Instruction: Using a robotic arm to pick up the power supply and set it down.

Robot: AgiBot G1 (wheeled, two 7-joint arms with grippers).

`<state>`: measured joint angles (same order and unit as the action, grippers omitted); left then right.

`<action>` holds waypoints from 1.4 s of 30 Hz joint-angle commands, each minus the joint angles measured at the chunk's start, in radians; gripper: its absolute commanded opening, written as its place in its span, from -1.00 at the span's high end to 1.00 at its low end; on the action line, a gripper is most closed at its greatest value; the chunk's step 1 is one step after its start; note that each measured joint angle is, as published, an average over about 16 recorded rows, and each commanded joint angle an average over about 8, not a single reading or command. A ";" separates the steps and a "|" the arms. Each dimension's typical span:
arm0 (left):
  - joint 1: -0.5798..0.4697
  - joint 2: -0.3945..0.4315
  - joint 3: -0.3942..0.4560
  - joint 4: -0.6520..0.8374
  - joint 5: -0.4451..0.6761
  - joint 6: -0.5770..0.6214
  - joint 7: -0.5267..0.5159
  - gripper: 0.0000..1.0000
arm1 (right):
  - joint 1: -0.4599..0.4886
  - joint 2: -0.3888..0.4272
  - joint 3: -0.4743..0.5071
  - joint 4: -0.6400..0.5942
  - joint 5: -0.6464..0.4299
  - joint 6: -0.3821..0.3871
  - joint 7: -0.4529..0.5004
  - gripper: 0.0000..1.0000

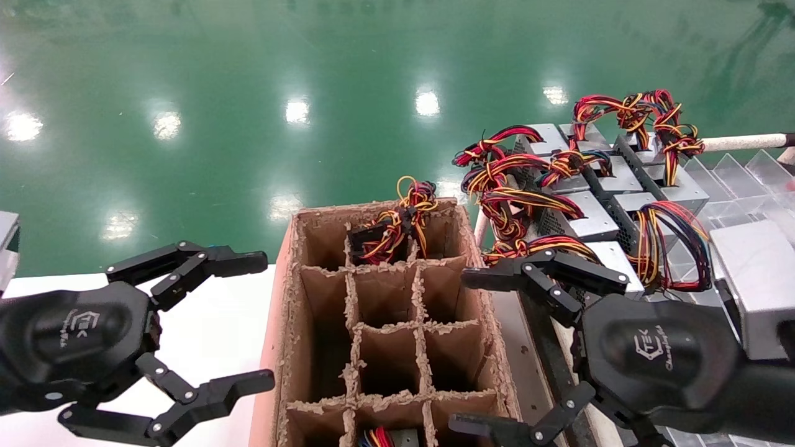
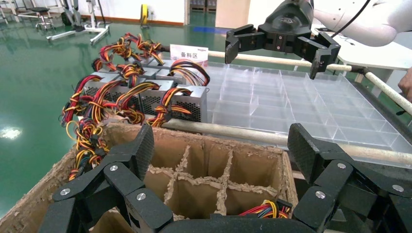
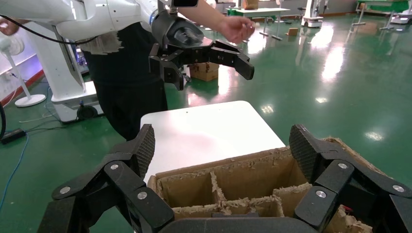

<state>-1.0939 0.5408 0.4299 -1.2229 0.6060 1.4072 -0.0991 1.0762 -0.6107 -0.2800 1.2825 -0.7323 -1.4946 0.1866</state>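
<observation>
Several silver-grey power supplies (image 1: 590, 217) with red-yellow-black wire bundles stand clustered on the rack at the right rear, also seen in the left wrist view as the power supplies (image 2: 189, 99). My right gripper (image 1: 459, 351) hovers open and empty over the right edge of a divided cardboard box (image 1: 292, 298), just short of that cluster. Its own view shows the right gripper (image 3: 222, 148) above the box cells. A wire bundle (image 1: 391, 230) fills a far cell, and another wire bundle (image 1: 376, 437) shows in a near cell. My left gripper (image 1: 261, 320) hangs open and empty left of the box.
A white table (image 1: 217, 310) lies left of the box. A clear plastic divider tray (image 1: 745, 180) sits at the far right. A grey rail (image 2: 243, 131) runs between box and rack. A person (image 3: 126, 73) stands behind the left arm.
</observation>
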 commanded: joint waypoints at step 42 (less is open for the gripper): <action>0.000 0.000 0.000 0.000 0.000 0.000 0.000 -1.00 | 0.000 0.000 0.000 0.000 0.000 0.000 0.000 -1.00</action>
<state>-1.0939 0.5408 0.4299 -1.2229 0.6060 1.4072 -0.0991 1.0762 -0.6107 -0.2800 1.2825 -0.7323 -1.4946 0.1866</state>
